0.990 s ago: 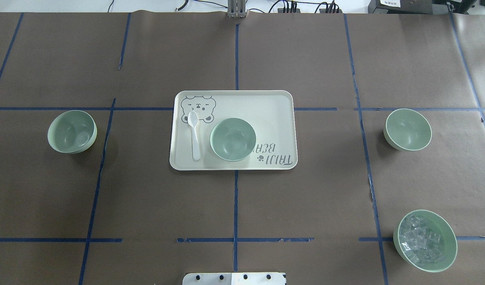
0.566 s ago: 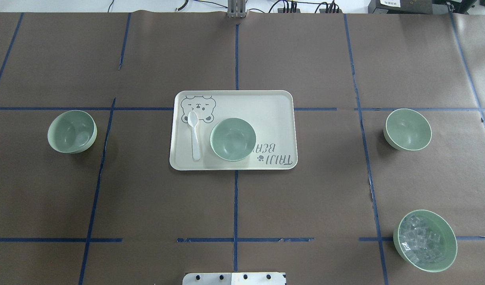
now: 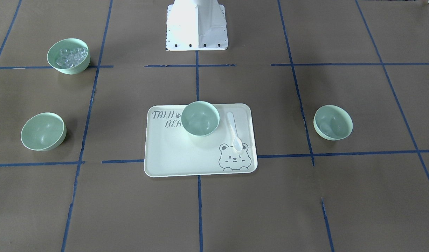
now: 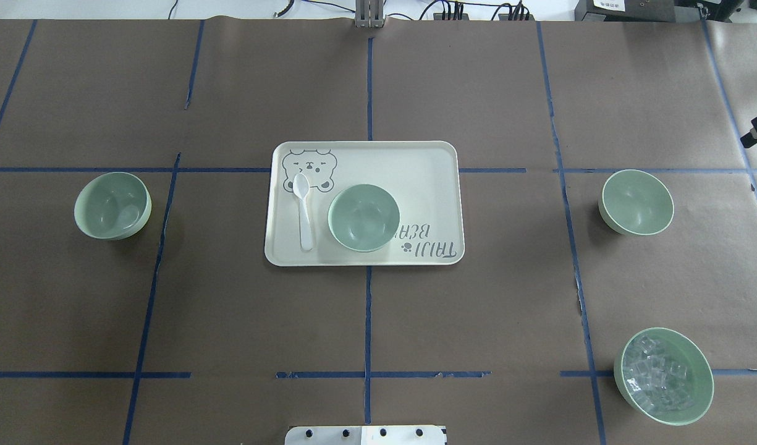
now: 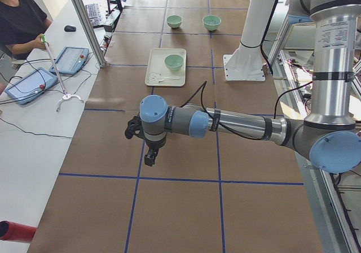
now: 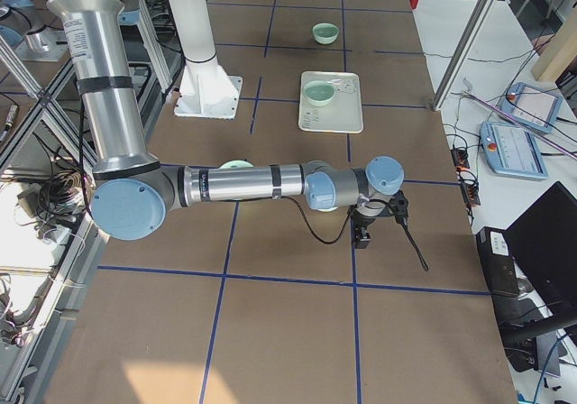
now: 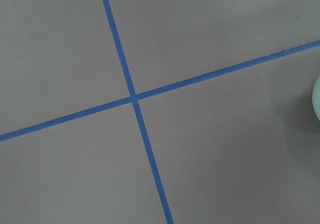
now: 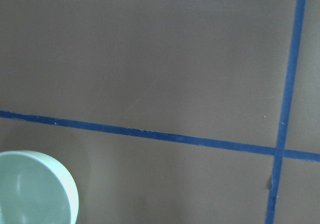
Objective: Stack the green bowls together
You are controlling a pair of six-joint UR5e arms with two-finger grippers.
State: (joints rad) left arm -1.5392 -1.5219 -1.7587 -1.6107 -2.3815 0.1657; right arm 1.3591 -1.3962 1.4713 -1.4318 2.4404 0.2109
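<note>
Seen from overhead, the tray sits in the middle of the worktop. On it the spoon lies just beside the middle bowl at its 9 o'clock, crowding my way in there. From 12 to 3 o'clock its rim faces bare tray. The left bowl at the tray's 9 o'clock and the right bowl at its 3 o'clock stand well apart from it, with open worktop all round. The cube-filled bowl stands at 4 o'clock.

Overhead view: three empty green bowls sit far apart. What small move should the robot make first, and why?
Probably ease the right gripper toward the small pale mint-green plastic bowl on the robot's right, stopping above its rim. That bowl sits alone on the brown paper-covered table, unheld, and shows in the right wrist view's corner, so it seems nearest.
</note>
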